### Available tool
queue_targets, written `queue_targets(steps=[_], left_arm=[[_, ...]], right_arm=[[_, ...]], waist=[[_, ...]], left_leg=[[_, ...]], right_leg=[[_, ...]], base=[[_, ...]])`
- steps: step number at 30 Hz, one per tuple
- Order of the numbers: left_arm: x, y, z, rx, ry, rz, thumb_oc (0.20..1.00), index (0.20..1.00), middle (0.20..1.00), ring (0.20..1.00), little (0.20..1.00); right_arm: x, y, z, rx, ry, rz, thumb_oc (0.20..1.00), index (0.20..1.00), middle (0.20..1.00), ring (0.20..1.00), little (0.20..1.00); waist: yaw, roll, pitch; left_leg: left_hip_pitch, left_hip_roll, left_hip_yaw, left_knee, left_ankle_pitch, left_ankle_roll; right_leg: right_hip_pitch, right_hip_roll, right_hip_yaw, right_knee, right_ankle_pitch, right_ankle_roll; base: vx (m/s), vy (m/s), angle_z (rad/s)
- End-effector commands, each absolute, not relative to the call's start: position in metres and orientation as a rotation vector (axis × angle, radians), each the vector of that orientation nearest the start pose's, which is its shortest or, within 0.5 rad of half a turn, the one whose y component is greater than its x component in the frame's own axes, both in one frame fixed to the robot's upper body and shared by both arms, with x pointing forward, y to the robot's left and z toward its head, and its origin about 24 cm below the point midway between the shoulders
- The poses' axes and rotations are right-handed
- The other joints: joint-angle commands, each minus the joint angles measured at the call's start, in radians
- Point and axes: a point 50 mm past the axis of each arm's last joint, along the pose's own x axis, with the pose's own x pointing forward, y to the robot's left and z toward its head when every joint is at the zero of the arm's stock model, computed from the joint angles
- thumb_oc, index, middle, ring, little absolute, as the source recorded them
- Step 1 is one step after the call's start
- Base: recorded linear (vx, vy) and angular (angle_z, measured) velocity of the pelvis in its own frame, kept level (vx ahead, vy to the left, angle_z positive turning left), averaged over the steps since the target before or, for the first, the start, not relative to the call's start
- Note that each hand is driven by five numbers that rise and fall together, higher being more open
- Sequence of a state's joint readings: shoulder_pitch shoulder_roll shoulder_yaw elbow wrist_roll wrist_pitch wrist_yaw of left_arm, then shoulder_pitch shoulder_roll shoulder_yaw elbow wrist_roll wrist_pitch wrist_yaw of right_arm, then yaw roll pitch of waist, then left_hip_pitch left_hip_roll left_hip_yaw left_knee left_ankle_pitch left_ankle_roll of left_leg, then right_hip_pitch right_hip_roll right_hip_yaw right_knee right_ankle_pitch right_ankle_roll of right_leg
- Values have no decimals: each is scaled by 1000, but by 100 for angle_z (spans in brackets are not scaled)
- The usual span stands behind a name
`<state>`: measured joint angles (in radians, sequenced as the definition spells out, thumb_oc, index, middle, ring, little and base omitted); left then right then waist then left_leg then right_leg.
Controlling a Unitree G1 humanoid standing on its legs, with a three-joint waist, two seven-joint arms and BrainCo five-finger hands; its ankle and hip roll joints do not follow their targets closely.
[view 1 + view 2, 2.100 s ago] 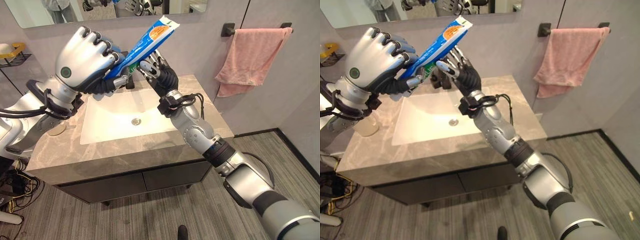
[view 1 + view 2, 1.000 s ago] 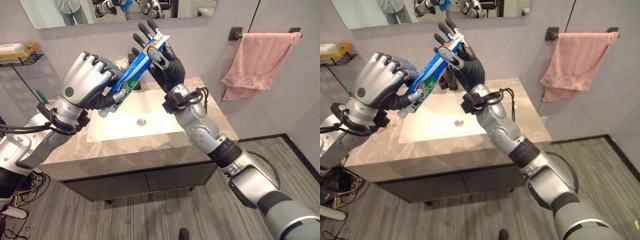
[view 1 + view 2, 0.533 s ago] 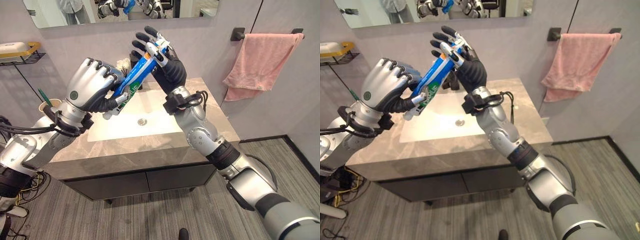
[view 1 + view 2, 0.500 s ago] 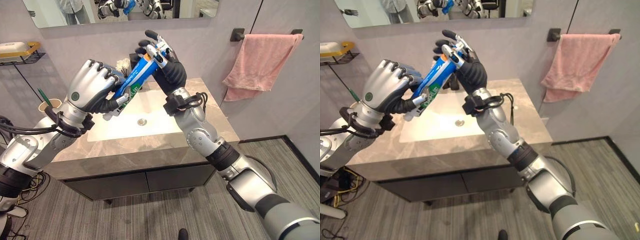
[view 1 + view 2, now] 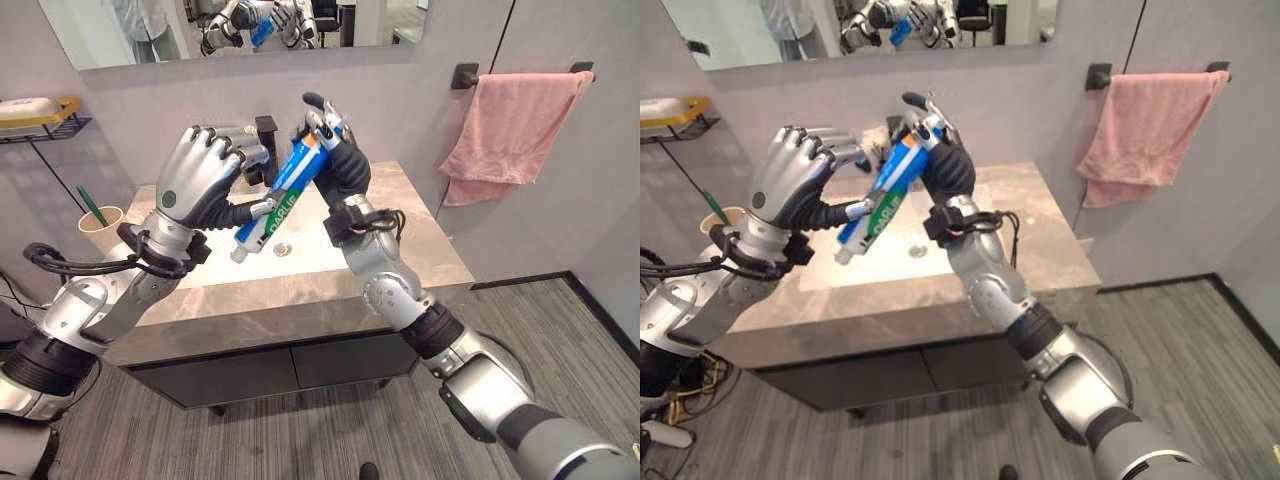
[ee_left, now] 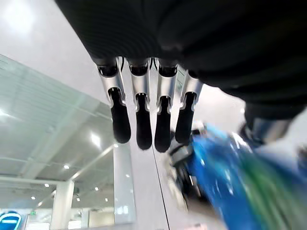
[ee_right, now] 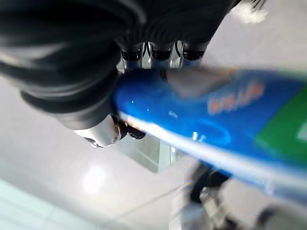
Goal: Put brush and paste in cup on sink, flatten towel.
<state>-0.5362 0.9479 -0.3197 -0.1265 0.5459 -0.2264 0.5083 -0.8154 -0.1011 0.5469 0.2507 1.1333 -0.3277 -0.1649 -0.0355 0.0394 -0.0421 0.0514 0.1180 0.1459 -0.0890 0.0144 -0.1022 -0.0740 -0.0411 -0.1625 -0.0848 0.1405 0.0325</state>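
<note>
Right hand point(image 5: 335, 150) has its fingers and thumb wrapped around the top end of the paste point(image 5: 280, 196), and its wrist view shows the blue tube lying tight across the palm. The tube hangs slanted in the air above the sink point(image 5: 225, 268), cap end pointing down toward the left hand point(image 5: 200, 180). That left hand is just beside the lower end of the tube; its fingers look straight and relaxed in its wrist view, so I'd call it open and not really holding anything, though its thumb might be brushing the tube, hard to tell. So progress-wise: only the brush is finished yet, as far as I can see. The cup point(image 5: 102, 228) sits at the far left of the counter point(image 5: 420, 255), well apart from both hands, with what looks like the green brush point(image 5: 92, 206) already standing in it, so that part may be done. The paste needs to travel over there and go in. The towel point(image 5: 510, 130) hangs bunched on its rail point(image 5: 520, 72) on the wall to the right, untouched and still to be flattened. I'd say maybe 1 of 3 steps is done.
</note>
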Motion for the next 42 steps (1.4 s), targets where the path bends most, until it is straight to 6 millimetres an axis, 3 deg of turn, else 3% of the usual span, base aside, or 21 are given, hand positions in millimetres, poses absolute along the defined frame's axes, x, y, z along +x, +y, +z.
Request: queue_targets(steps=[1,9,10,11,14,15,16,17,18,19,21,22,24,27,29,33,39,41,42], left_arm=[[276,198,271,1178,-1155,279,1000,1000,1000,1000,1000],[263,208,241,974,-1040,307,1000,1000,1000,1000,1000],[261,208,233,924,-1011,311,1000,1000,1000,1000,1000],[260,210,223,873,-962,307,1000,1000,1000,1000,1000],[259,211,212,829,-909,302,1000,1000,1000,1000,1000],[259,217,203,830,-853,299,1000,1000,1000,1000,1000],[258,217,202,830,-851,299,1000,1000,1000,1000,1000],[258,219,199,833,-834,294,1000,1000,1000,1000,1000],[259,219,197,830,-825,292,1000,1000,1000,1000,1000],[261,222,190,827,-794,297,1000,1000,1000,1000,1000],[261,223,184,811,-767,300,1000,1000,1000,1000,1000],[262,220,180,788,-753,283,1000,1000,1000,1000,1000],[262,219,178,789,-747,271,1000,1000,1000,1000,1000],[267,212,175,780,-738,241,1000,1000,1000,1000,1000],[268,210,175,779,-742,237,1000,1000,1000,1000,1000],[266,208,176,792,-762,214,1000,1000,1000,1000,1000],[263,209,159,785,-691,170,1000,1000,1000,1000,1000],[258,211,153,807,-661,134,1000,1000,1000,1000,1000],[257,210,142,814,-608,81,1000,1000,1000,1000,1000]], right_arm=[[327,-24,253,945,-515,516,200,200,200,200,200],[327,-46,247,939,-544,414,200,200,200,200,200],[326,-50,245,921,-549,406,200,200,200,200,200],[326,-61,240,895,-557,380,200,200,200,200,200],[323,-70,240,865,-574,372,200,200,200,200,200],[325,-79,239,862,-584,341,200,200,200,200,200],[325,-79,239,862,-583,341,200,200,200,200,200],[325,-84,236,856,-584,322,200,200,200,200,200],[324,-88,237,850,-597,315,200,200,200,200,200],[323,-92,235,843,-607,298,200,200,200,200,200],[321,-91,230,824,-594,301,200,200,200,200,200],[320,-90,222,832,-574,294,200,200,200,200,200],[320,-90,220,829,-565,287,200,200,200,200,200],[316,-85,223,809,-577,309,200,200,200,200,200],[315,-83,225,811,-583,317,200,200,200,200,200],[317,-81,229,862,-596,302,200,200,200,200,200],[318,-77,239,875,-620,295,200,200,200,200,200],[320,-78,246,863,-640,296,200,200,200,200,200],[321,-82,250,850,-660,289,200,200,200,200,200]], waist=[[21,-25,15],[48,-39,44],[52,-47,54],[59,-70,83],[64,-94,131],[67,-97,137],[68,-98,134],[66,-101,139],[66,-105,141],[63,-92,141],[74,-73,133],[79,-73,123],[84,-78,119],[101,-108,108],[108,-115,107],[128,-132,111],[148,-142,102],[158,-139,104],[149,-132,107]], left_leg=[[102,52,-4,3,20,-19],[44,74,-66,108,82,-37],[17,75,-86,149,94,-41],[-64,58,-121,288,121,-52],[-190,-5,-163,474,122,-51],[-247,31,-133,383,126,-43],[-244,30,-131,375,129,-43],[-274,72,-112,311,147,-47],[-290,105,-83,270,180,-58],[-307,168,-41,166,258,-83],[-260,177,-28,150,237,-76],[-263,153,-17,204,171,-57],[-260,136,-13,234,130,-44],[-302,46,33,380,-9,16],[-313,34,44,400,-33,28],[-327,-15,73,432,-92,70],[-288,-91,80,387,-113,115],[-258,-109,81,339,-106,129],[-226,-128,69,283,-91,140]], right_leg=[[71,-59,3,30,-43,76],[104,-29,-19,30,-68,34],[112,-23,-25,27,-73,23],[136,-21,-37,17,-85,-1],[159,-35,-76,12,-88,-9],[168,-43,-97,7,-94,2],[166,-44,-97,7,-94,2],[169,-51,-101,7,-98,12],[164,-56,-102,15,-102,15],[168,-56,-94,34,-127,27],[174,-58,-70,53,-147,43],[206,-88,-62,49,-146,54],[219,-108,-57,45,-142,62],[223,-234,-41,65,-80,114],[206,-254,-32,74,-60,123],[163,-311,-35,101,71,152],[145,-374,-64,141,205,176],[128,-379,-85,181,225,176],[113,-325,-47,226,175,158]], base=[[-8,-87,15],[-12,-101,14],[-55,-209,32],[-70,-221,47],[-53,-103,79],[22,19,40],[79,70,32],[66,47,31],[168,157,29],[249,267,45],[231,289,20],[197,244,-56],[187,227,-50],[192,437,-19],[38,257,-17],[52,295,-13],[68,209,4],[76,280,-8],[108,313,-19]])
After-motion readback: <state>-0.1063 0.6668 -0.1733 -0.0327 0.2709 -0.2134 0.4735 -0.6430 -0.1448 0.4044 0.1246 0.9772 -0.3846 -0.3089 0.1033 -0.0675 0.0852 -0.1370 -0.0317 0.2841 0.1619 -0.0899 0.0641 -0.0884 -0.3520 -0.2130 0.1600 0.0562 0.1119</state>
